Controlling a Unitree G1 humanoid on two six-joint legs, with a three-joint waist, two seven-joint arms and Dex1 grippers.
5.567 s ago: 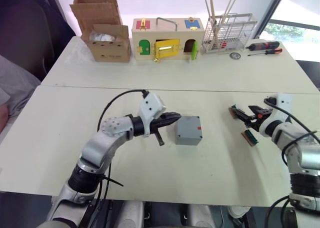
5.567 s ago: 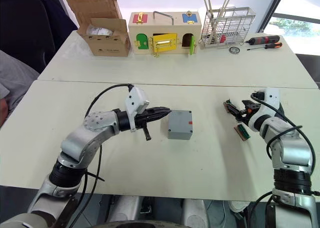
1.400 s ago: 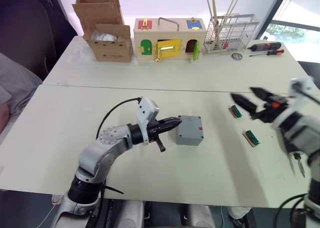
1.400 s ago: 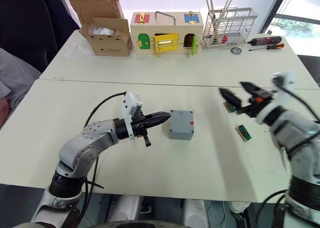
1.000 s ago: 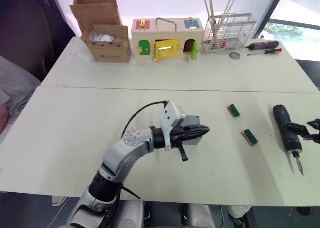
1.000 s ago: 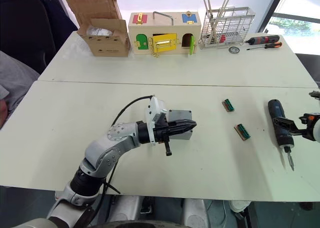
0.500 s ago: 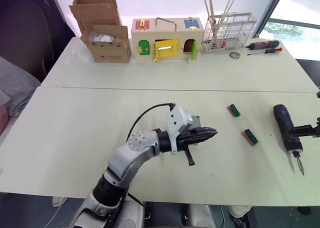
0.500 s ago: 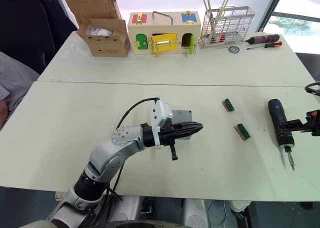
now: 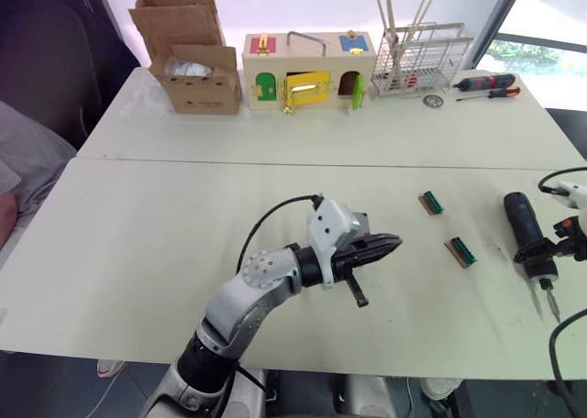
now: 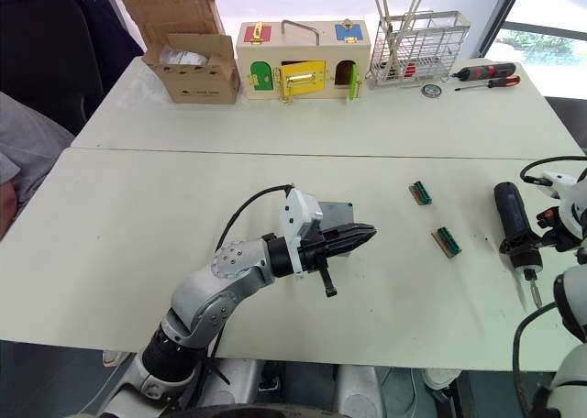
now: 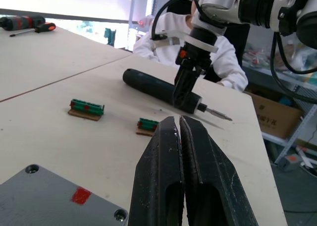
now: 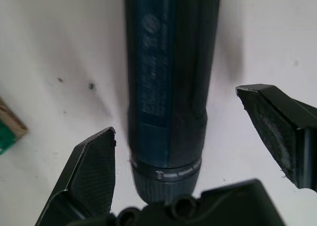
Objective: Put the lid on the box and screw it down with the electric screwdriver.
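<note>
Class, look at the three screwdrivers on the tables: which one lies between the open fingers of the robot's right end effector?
The electric screwdriver, the thick dark blue-black one on the near table. The right end effector straddles it, fingers apart. The two slim red-and-black hand screwdrivers lie on the far table.

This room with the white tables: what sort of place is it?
Probably a robot test lab: a wooden box with coloured doors, hand screwdrivers and an electric screwdriver laid out as exercises.

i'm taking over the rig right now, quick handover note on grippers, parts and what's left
Left gripper: shut, empty, poised over the box.
Right gripper: open, fingers either side of the electric screwdriver, not closed on it.
Screwdriver lies flat on the table near the robot's right edge, bit toward the robot.
Lid: already on the box.
Left: grasp the screwdriver, drive the corner screws.
</note>
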